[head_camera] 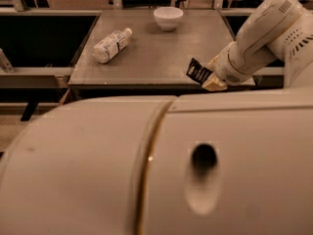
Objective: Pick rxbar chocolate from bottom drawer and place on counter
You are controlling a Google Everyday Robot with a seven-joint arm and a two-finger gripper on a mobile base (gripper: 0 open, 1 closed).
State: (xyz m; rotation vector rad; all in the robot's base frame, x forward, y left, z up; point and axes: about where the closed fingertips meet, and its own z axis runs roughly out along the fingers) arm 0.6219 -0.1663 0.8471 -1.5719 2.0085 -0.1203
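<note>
The rxbar chocolate (197, 71), a small dark wrapper with pale lettering, is held in my gripper (209, 77) just over the front right edge of the counter (161, 53). The gripper is shut on the bar's right end, with the white arm reaching in from the right. The bar tilts, its free end pointing up and left over the counter top. The bottom drawer is hidden behind my own arm segment, which fills the lower half of the view.
A white-labelled plastic bottle (111, 45) lies on its side at the counter's left. A white bowl (168, 17) stands at the counter's back middle. Dark gaps flank the counter on both sides, with rails behind.
</note>
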